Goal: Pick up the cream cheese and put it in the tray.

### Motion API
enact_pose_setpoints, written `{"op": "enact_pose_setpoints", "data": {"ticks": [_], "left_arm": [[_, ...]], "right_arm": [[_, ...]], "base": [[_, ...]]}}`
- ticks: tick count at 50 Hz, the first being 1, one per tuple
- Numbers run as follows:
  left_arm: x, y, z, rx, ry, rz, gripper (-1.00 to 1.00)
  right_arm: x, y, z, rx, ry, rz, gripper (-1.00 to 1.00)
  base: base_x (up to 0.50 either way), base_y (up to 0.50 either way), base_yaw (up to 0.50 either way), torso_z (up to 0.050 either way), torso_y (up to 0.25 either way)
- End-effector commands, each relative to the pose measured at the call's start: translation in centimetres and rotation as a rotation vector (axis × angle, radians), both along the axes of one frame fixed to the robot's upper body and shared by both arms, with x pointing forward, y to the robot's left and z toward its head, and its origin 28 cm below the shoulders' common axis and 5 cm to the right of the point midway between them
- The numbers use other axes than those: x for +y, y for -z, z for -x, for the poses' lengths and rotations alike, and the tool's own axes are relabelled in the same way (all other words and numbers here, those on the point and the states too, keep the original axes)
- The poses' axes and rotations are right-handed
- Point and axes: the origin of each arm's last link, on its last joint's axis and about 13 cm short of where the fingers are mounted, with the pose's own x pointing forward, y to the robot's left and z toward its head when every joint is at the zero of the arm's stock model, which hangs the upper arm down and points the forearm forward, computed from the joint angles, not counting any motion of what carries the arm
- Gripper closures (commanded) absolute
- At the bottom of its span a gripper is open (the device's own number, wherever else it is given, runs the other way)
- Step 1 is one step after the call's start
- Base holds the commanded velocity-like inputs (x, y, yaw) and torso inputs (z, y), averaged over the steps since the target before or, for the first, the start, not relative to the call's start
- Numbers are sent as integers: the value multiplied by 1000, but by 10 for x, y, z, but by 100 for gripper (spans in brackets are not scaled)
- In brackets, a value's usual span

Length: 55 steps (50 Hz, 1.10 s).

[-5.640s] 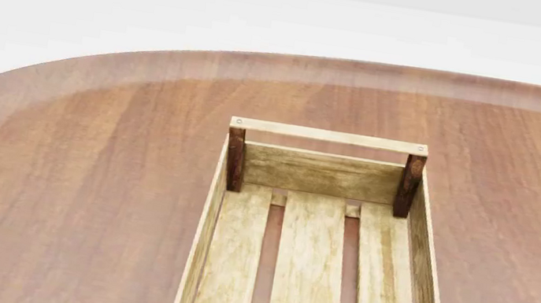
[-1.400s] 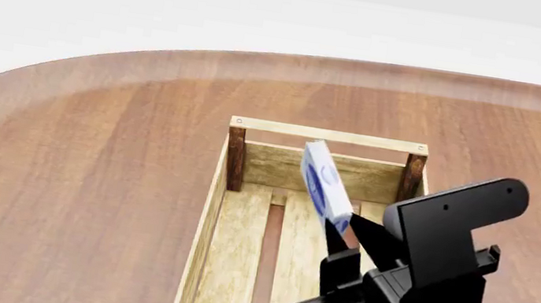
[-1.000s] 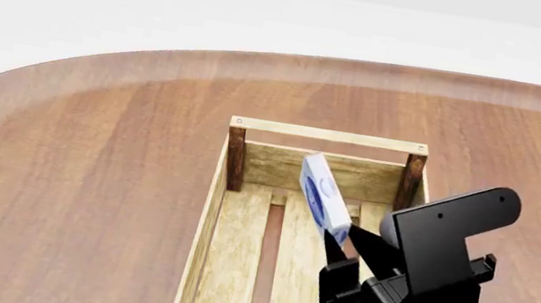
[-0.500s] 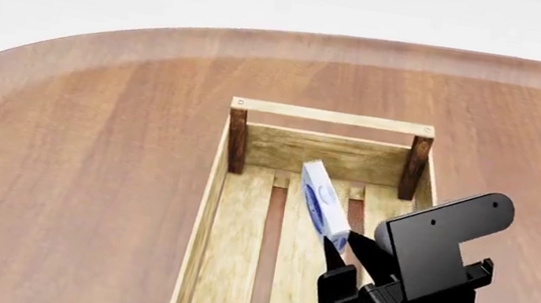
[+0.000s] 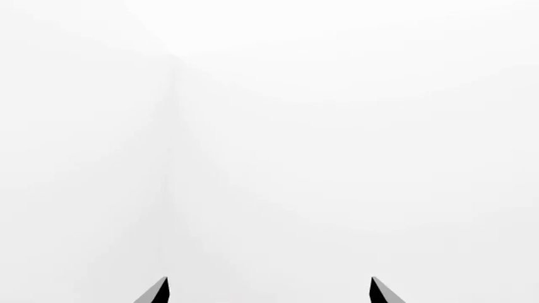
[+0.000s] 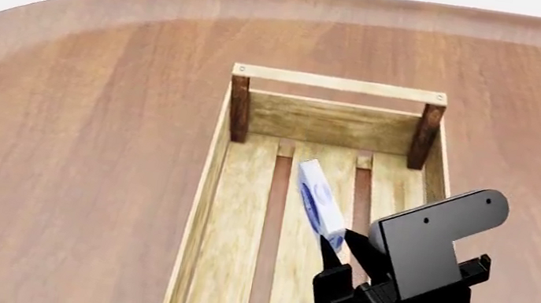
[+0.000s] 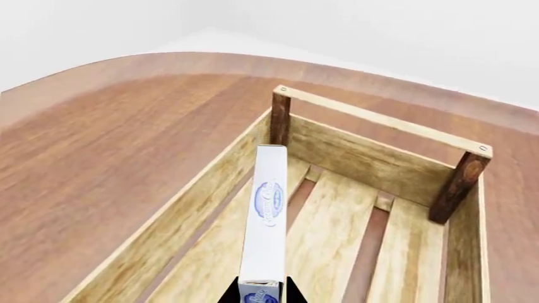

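Could go wrong: small flat white box of cream cheese with a blue oval logo [image 6: 319, 204], standing on its thin edge, might tip and land crooked across the slats if let go from up high. Held over the middle of the big light-wood slatted tray with dark corner posts [image 6: 220, 184], not resting on it. Black right gripper [image 6: 339, 245] pinched tight on the box's near end. Black left gripper [image 5: 267, 291] wide apart, holding nothing.
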Motion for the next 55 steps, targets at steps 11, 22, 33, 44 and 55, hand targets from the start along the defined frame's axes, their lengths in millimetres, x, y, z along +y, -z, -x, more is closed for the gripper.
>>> {"op": "enact_pose_setpoints", "data": {"ticks": [11, 22, 33, 44, 55], "left_arm": [[0, -1, 1, -5, -2, 2, -100], [-1, 0, 1, -3, -1, -2, -100], [0, 0, 0, -3, -1, -2, -100], [-1, 1, 0, -1, -1, -3, -100], [0, 0, 0, -4, -3, -1, -100]], "right_arm": [[-1, -3, -2, -24, 7, 12, 100], [-2, -1, -2, -22, 3, 4, 100], [-2, -1, -3, -21, 4, 3, 100], [-3, 1, -2, -19, 10, 8, 100], [-2, 2, -3, -19, 3, 8, 100]], "base": [[0, 0, 0, 0, -89], [-1, 0, 0, 0, -89], [0, 0, 0, 0, -88], [-1, 0, 0, 0, -89], [0, 0, 0, 0, -89]]}}
